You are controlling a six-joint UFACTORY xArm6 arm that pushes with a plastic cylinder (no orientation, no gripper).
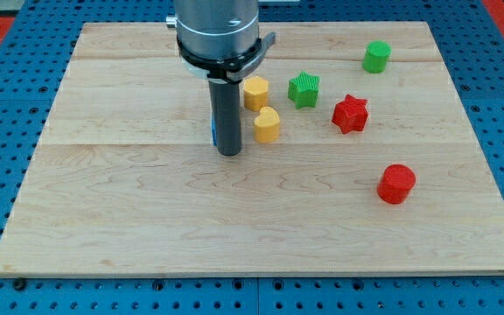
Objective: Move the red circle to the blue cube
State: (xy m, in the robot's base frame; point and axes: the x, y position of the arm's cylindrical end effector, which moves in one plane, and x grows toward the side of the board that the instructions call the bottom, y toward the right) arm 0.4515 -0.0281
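Note:
The red circle (396,184) is a short red cylinder lying at the view's right, below the middle. The blue cube (213,129) is almost wholly hidden behind my rod; only a thin blue sliver shows at the rod's left edge. My tip (228,152) rests on the board just left of the centre, in front of the blue cube and far to the left of the red circle. The tip touches no block that I can see.
A yellow hexagon (255,92) and a yellow heart (268,125) lie just right of the rod. A green star (304,89), a red star (350,114) and a green cylinder (376,57) lie further right. The wooden board (129,219) sits on a blue pegboard.

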